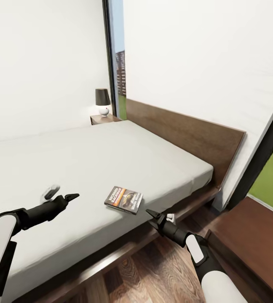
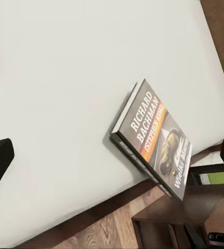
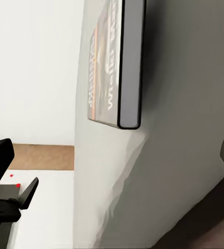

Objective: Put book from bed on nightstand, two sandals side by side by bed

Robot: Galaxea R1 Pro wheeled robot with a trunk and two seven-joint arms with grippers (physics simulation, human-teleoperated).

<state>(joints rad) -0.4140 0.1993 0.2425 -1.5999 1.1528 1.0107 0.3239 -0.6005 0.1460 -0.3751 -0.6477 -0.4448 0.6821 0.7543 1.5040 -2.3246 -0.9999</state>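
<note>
- Step in hand, as judged: pick up the book [image 1: 123, 199] from the bed [image 1: 90, 168].
- The book lies flat near the mattress edge, just ahead of the right hand [image 1: 153, 216] and well to the inner side of the left hand [image 1: 71, 196].
- Right hand: fingers parted wide, empty, at mattress-edge height. Left hand: empty, hovering over the mattress; its opening cannot be told.
- Recommended: approach from the edge side and slide one finger under the cover.
- The nightstand [image 1: 104, 119] stands far beyond the hands by the headboard [image 1: 187, 134], carrying a lamp [image 1: 103, 101]. The floor [image 1: 153, 269] is wood.
</note>
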